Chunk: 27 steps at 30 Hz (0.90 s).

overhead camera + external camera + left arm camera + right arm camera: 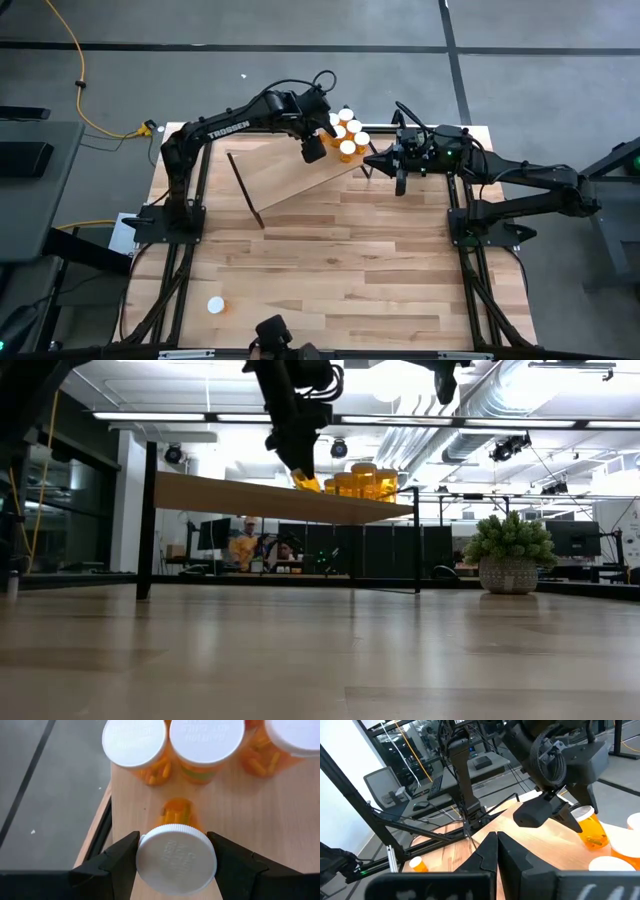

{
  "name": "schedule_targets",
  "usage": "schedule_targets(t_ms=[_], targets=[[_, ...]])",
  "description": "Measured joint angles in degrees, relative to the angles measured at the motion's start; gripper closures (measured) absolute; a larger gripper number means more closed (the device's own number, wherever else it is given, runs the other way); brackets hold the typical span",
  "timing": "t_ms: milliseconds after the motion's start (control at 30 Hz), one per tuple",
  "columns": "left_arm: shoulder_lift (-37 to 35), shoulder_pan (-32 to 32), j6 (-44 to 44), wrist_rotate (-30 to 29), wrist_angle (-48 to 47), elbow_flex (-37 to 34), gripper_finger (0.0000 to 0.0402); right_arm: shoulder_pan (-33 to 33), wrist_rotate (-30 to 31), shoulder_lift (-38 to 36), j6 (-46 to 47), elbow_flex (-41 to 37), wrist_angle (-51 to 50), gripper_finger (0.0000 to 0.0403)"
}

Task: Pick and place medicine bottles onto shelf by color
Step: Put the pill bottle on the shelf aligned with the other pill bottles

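The shelf [285,178] is a light-wood plank on thin black legs at the table's far middle; it also shows in the low view [240,496]. Several orange bottles with white caps [350,130] stand upright in a cluster at its far right end, also in the low view [362,480]. My left gripper [175,857] is over the shelf beside that cluster, shut on one more bottle [177,812]. My right gripper [496,842] [378,160] is shut and empty, just right of the shelf. Another bottle [215,306] stands on the table near its front left. My left gripper pinches the bottle's round white cap [176,862] between its two fingers [122,857], one on each side of the rim. The fingers slant down from above. The bottle hangs tilted below them [590,827], its bottom close over the shelf top; I cannot tell whether it touches.
A fuzzy green plant in a pot [510,550] stands beyond the table's far right. The shelf's black legs [147,520] stand on the tabletop. The wide wooden tabletop [340,270] spreads between the shelf and the near edge.
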Motion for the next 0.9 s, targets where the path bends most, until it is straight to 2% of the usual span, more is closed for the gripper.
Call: schedule_targets(t_ms=[900], targets=[[0.2,0.2,3.4,-3.0,-0.4,0.0,0.019,0.0,0.0,0.0,0.0,0.0,0.0,0.0403]])
